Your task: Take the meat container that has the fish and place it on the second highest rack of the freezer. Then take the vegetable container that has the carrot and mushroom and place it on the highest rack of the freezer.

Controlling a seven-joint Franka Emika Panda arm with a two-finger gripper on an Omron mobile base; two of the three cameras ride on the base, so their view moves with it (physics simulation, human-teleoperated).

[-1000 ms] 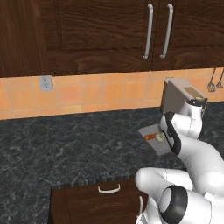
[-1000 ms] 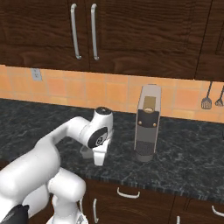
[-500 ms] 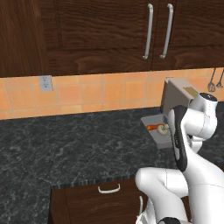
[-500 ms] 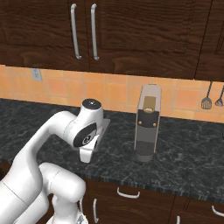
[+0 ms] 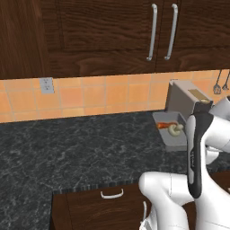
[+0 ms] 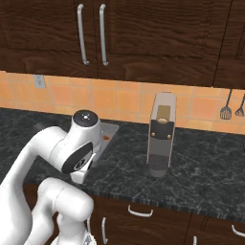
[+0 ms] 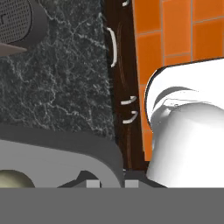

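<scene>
Arm drew up and back, gripper (image 7: 109,183) on tray (image 7: 57,151) rim

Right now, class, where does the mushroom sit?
In the left base view, the mushroom lies in the grey tray held above the dark counter, just right of the carrot, in front of the coffee machine.

The white arm (image 6: 57,148) bends over the dark worktop (image 6: 201,162), its wrist covering most of a grey tray (image 6: 109,131) by the wall. An orange speck shows in the tray. Just right stands a coffee machine (image 6: 160,136), upright, utensils (image 6: 232,106) hanging beyond.
</scene>
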